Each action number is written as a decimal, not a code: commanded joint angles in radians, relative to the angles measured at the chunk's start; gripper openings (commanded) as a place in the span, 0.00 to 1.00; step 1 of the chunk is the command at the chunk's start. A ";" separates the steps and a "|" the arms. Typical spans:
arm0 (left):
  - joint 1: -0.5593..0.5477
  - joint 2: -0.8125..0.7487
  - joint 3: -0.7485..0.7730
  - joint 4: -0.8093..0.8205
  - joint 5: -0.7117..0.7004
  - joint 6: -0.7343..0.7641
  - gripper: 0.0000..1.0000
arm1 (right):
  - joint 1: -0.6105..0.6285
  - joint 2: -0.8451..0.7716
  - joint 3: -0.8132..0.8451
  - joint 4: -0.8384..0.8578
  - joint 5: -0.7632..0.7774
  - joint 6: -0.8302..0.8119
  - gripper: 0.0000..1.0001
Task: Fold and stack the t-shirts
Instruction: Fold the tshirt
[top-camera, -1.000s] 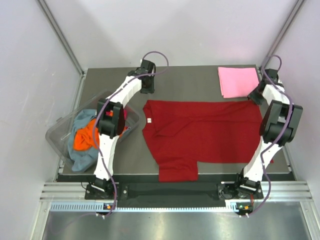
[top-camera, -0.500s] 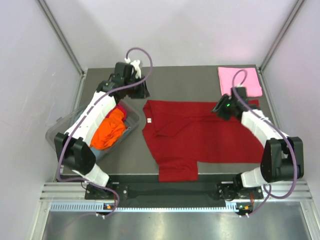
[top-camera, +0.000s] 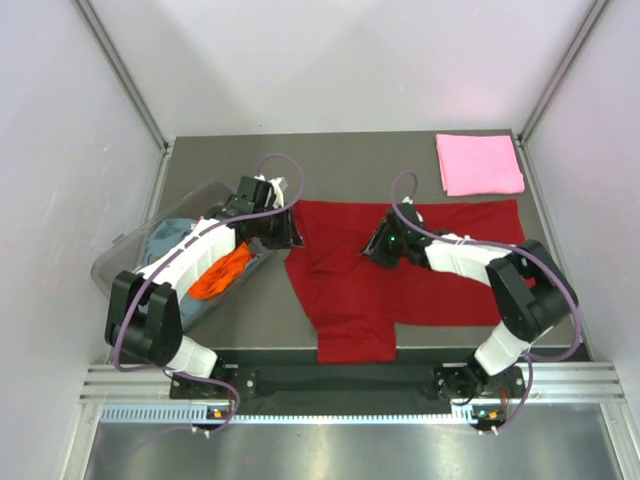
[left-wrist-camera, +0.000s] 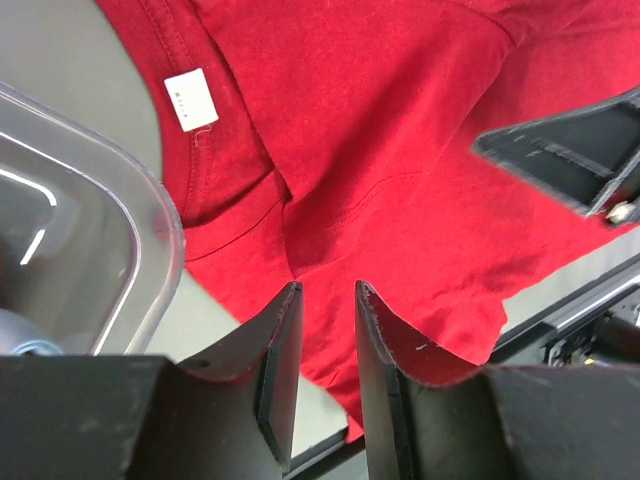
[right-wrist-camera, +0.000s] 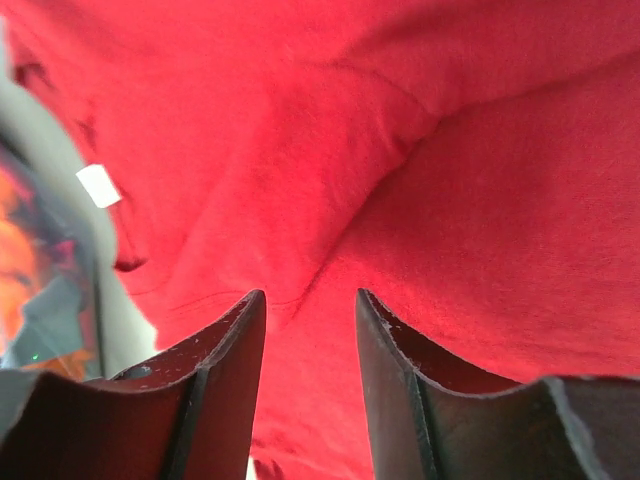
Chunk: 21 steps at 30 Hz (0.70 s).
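Note:
A dark red t-shirt (top-camera: 430, 275) lies spread flat on the table, its white neck label (left-wrist-camera: 190, 100) at the left end. A light pink t-shirt (top-camera: 480, 163) lies folded at the back right corner. My left gripper (top-camera: 291, 233) hovers at the red shirt's collar edge, open, with a narrow gap and nothing between its fingers (left-wrist-camera: 283, 330). My right gripper (top-camera: 377, 246) hangs low over the upper middle of the red shirt (right-wrist-camera: 430, 180), open and empty. An orange shirt (top-camera: 218, 273) and a grey-blue one (top-camera: 165, 238) lie in the tub.
The clear plastic tub (top-camera: 110, 272) stands at the table's left edge, its rim (left-wrist-camera: 160, 215) close beside my left gripper. The right gripper's dark body (left-wrist-camera: 570, 150) shows in the left wrist view. The table's front edge runs just below the red shirt's sleeve (top-camera: 355, 345).
Both arms have come forward. The left gripper came forward to the red shirt's collar. The right gripper moved left, away from the pink shirt, to the red shirt's middle.

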 joint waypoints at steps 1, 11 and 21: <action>-0.013 -0.034 -0.044 0.126 0.022 -0.062 0.33 | 0.045 0.035 0.032 0.076 0.054 0.075 0.41; -0.075 -0.009 -0.157 0.240 -0.022 -0.169 0.34 | 0.112 0.088 0.043 0.096 0.118 0.150 0.38; -0.124 -0.006 -0.239 0.295 -0.096 -0.220 0.38 | 0.114 0.126 0.072 0.102 0.120 0.142 0.22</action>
